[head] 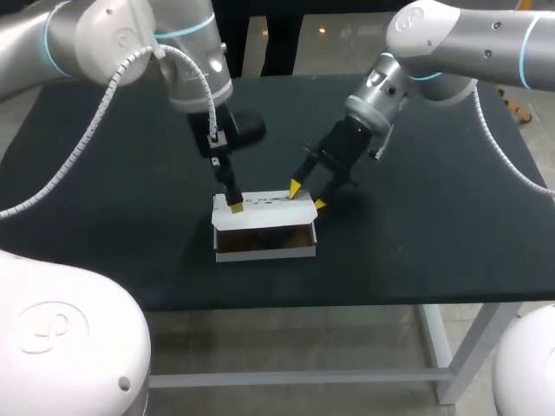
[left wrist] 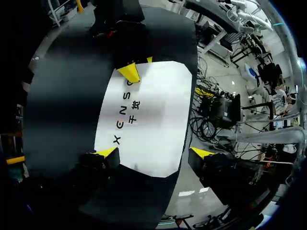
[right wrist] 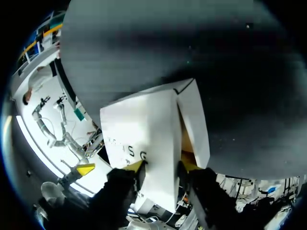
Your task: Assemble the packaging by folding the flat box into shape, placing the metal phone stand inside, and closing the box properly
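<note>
Left pincer (left wrist: 154, 153): spread wide above the box's (head: 264, 227) white printed panel; one yellow fingertip (left wrist: 108, 153) hovered over the panel's left end, the other hung clear of it, gripping nothing.
Right pincer (right wrist: 163, 166): narrowed, clamped on the box's right-end wall, one tip on each side.
Box: mid-table (head: 104, 217), between the arms; long axis ran side to side, with the open brown-lined face toward the robot.

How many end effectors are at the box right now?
2. The left end effector is at the far left corner of the box; the right end effector is at its far right corner. Both are in plain view.
</note>
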You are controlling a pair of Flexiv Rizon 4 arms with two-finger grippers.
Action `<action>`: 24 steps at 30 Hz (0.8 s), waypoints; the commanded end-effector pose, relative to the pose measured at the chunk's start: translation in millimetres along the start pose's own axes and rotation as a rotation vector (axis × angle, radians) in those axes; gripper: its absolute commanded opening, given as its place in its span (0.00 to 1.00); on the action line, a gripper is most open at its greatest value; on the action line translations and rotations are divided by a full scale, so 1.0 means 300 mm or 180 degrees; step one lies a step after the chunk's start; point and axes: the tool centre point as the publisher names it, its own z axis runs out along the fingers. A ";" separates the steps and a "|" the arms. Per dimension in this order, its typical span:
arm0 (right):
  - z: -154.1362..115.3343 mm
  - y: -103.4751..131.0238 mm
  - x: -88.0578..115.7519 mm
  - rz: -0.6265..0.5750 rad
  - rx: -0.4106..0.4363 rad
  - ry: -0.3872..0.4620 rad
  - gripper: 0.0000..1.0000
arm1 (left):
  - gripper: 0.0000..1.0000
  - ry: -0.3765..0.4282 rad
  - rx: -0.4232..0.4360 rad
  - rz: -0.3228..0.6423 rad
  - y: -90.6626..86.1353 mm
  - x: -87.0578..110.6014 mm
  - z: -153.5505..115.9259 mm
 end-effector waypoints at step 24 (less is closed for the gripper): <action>-0.002 0.007 0.002 0.0001 0.0025 -0.0012 0.49 | 1.00 -0.0190 -0.0128 0.0459 0.014 -0.057 0.052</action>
